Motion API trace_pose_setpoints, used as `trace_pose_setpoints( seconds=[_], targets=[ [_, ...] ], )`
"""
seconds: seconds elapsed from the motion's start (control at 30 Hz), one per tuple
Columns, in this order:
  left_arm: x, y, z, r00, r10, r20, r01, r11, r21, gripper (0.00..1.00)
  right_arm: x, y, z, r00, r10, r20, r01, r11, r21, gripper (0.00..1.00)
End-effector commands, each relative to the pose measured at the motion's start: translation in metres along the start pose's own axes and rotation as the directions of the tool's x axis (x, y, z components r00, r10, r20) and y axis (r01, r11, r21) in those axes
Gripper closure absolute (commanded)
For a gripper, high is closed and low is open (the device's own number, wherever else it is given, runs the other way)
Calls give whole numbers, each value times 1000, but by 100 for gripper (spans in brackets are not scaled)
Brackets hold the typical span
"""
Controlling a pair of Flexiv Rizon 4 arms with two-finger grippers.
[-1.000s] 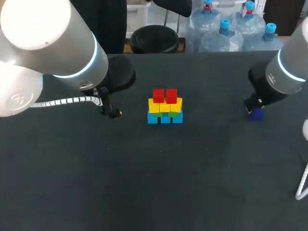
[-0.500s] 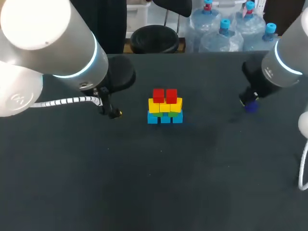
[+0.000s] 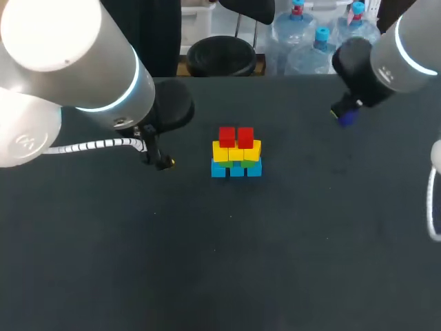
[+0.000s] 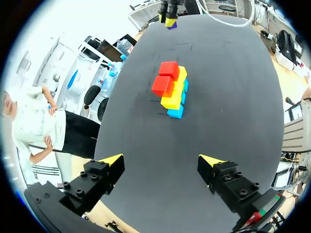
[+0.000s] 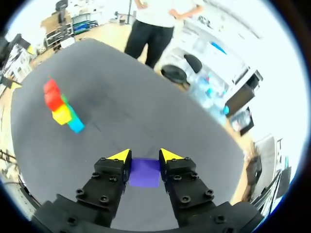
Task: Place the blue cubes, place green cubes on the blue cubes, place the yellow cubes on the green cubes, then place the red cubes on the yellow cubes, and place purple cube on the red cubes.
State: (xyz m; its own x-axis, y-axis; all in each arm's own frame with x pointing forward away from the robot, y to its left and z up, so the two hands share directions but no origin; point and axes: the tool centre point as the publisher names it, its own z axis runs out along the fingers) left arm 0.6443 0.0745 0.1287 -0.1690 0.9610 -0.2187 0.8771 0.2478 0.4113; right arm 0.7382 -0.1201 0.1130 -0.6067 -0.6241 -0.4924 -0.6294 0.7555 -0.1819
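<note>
Purple cube [image 5: 144, 173]: I am holding it in my right pincer [image 5: 145, 156], both yellow-tipped fingers pressing on it from opposite sides. In the head view it appears to be hanging clear of the worktop [image 3: 207, 262] at the far right, well apart from the stack [image 3: 236, 153]. Stack: it is standing near the middle of the worktop. Blue cubes [image 3: 236, 170] are forming the base row, green cubes [image 3: 234, 163] are showing only as a thin band above them, yellow cubes [image 3: 236, 150] are lying on those, and two red cubes [image 3: 236, 136] are sitting side by side on top with nothing on them. Left pincer [image 4: 162, 160]: it is hanging open and empty, high over the worktop, near the stack on its left side and not touching it. Step in hand, as I am judging it: this is the last placement, with the purple cube gripped and not yet brought to the red pair. Next move, as I am judging it: I should be carrying the cube across to above the stack, centring it over the seam between the two red cubes, lowering it square until it is resting on both, and only then parting the fingers, all without nudging the layers below.
</note>
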Motion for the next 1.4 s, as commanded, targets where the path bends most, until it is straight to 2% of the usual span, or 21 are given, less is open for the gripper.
trace_pose_setpoints(
  seconds=[0.03,0.17,0.4,0.83,1.1,1.4],
  targets=[
    [0,1,0,1000,1,-1,-1,1000,1,0,-10,7,-34,998,-59,37,59,998,-4,100],
    [0,1,0,1000,1,-1,-1,1000,1,0,-31,13,-54,987,-137,86,139,990,-6,100],
    [0,1,0,1000,1,-1,-1,1000,1,0,-66,31,-79,949,-261,179,278,958,-75,100],
    [0,1,0,1000,1,-1,-1,1000,1,0,-105,64,-78,874,-419,244,469,860,-201,100],
    [0,1,0,1000,1,-1,-1,1000,1,0,-122,91,-74,816,-510,273,575,768,-284,100],
    [0,1,0,1000,1,-1,-1,1000,1,0,-121,119,-69,765,-568,303,644,665,-378,100]
  ],
)
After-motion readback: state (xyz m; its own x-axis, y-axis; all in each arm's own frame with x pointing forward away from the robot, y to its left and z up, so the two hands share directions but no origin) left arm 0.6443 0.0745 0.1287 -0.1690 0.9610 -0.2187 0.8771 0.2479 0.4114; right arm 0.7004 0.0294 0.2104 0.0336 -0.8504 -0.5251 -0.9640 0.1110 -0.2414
